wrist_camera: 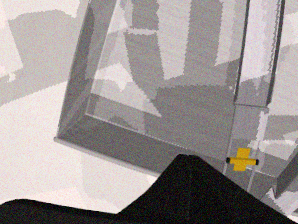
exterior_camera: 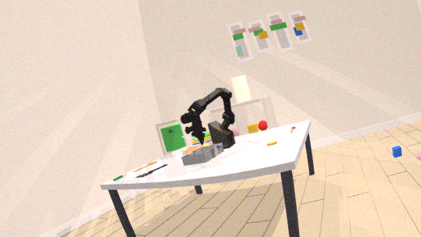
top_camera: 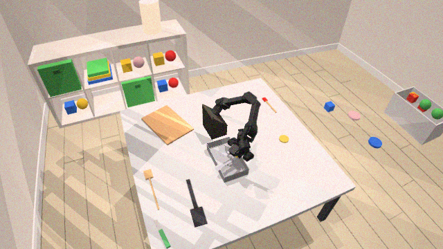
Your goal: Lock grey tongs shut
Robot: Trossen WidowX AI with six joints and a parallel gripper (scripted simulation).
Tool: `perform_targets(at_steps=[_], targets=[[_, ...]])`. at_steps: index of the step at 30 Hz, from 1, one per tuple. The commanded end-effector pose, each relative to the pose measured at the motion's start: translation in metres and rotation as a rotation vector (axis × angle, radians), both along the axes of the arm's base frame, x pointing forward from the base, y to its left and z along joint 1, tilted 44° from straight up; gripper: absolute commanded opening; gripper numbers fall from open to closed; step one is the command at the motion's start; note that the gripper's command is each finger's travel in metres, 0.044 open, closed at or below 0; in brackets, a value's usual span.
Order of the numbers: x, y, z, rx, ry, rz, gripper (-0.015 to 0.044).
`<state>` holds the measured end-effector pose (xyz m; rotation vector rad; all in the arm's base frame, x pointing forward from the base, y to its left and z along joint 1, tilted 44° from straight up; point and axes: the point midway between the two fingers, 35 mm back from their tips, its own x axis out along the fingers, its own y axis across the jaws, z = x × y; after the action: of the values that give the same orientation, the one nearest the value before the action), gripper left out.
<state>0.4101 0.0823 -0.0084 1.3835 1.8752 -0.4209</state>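
We see the closed, empty fingers [top_camera: 237,156] [exterior_camera: 202,143] over the roasting tin [top_camera: 225,180] [exterior_camera: 194,160] [wrist_camera: 115,152] — and only the wrist view shows the yellow hinge piece [wrist_camera: 242,160] clearly, near its rim!

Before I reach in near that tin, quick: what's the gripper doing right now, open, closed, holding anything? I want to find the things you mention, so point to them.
Gripper [top_camera: 236,156] [exterior_camera: 202,143] [wrist_camera: 185,164]: closed, holding nothing, its tips above the roasting tin [top_camera: 235,176] [exterior_camera: 197,159] [wrist_camera: 120,150].

Grey metallic-looking tongs [top_camera: 225,164] [exterior_camera: 188,137] [wrist_camera: 259,55] with yellow piece, lying across open rectangular grey roasting tin [top_camera: 236,175] [exterior_camera: 197,158] [wrist_camera: 117,147], spread partly hidden, tan rectangular wooden board [top_camera: 167,124] [exterior_camera: 193,149] flat on tabletop, apart from tin.
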Motion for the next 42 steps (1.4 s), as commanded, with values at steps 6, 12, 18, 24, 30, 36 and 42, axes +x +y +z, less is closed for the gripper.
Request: perform_targets(at_steps=[6,12,18,24,30,36,42], targets=[[-0.004,0.010,-0.011,0.005,0.009,-0.005,-0.0150],[-0.006,0.016,-0.018,0.006,0.009,-0.004,-0.0150],[-0.007,0.017,-0.019,0.006,0.009,-0.004,-0.0150],[-0.012,0.014,-0.020,0.006,0.010,-0.004,-0.0150],[-0.019,0.010,-0.022,0.005,0.010,-0.004,-0.0150],[-0.027,0.007,-0.023,0.005,0.010,-0.005,-0.0150],[-0.035,0.003,-0.025,0.004,0.011,-0.005,-0.0150]])
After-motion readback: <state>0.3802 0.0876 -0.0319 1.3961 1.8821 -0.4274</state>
